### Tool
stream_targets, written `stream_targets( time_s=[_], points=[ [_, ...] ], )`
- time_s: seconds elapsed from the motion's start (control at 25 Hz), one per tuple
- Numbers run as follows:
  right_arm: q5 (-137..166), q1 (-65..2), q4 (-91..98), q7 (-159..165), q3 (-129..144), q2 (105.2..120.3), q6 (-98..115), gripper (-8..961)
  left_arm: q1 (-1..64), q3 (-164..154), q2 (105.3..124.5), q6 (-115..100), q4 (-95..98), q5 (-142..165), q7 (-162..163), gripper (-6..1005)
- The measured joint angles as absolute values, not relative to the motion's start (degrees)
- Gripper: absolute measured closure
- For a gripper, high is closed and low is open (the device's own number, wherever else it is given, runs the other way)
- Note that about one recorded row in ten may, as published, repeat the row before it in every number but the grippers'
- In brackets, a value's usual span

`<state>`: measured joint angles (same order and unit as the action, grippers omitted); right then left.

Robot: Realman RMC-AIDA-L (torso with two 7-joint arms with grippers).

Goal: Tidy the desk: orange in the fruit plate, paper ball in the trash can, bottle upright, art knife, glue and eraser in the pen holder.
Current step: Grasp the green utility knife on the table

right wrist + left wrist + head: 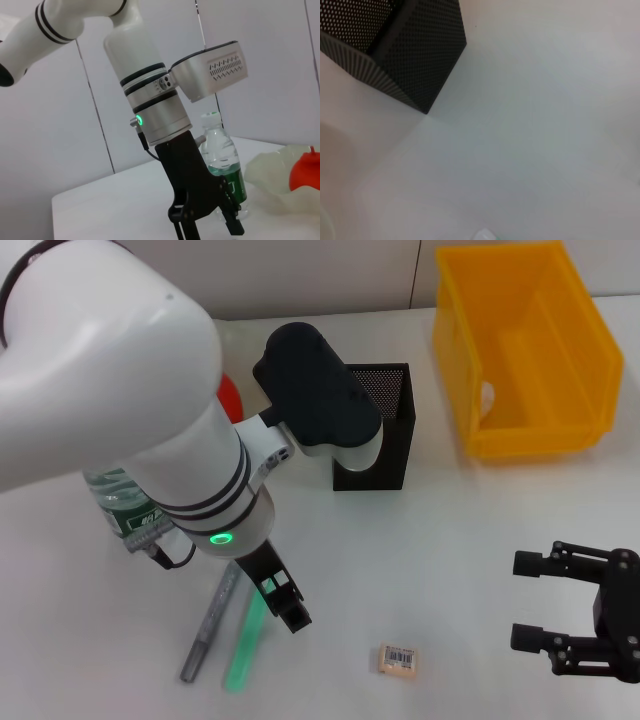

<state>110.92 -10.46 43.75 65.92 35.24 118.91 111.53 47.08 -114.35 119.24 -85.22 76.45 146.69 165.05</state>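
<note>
Left hand [268,602] above green glue [244,638]; barcode-stickered eraser [399,659] nearby.

1 bottle [222,160] | 1 orange [305,171] | 1 eraser [398,660] | 1 pen holder [388,430] | 1 trash can [525,350]

Even, bright overhead light fills the head view; the white bench [470,570] looks nearly shadowless, with only soft, faint shading beside the pen holder [385,430] and under the trash can [525,350]. The left arm's white shell [110,370] shows a broad soft highlight and looms large and slightly soft, being close to the lens. The left wrist view is dimmer, with a soft shadow across the bench near the mesh cup. In the right wrist view the bottle [222,160] glints and the orange [306,171] looks oversaturated.
</note>
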Motion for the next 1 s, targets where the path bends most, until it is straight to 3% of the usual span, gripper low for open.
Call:
stream_targets(
  time_s=[1.0],
  points=[
    [110.92, -12.32, 41.73, 65.93, 35.41, 118.93, 111.00, 188, 48.52, -114.24, 119.26, -84.25, 72.15, 146.87, 165.06, 158]
  ],
)
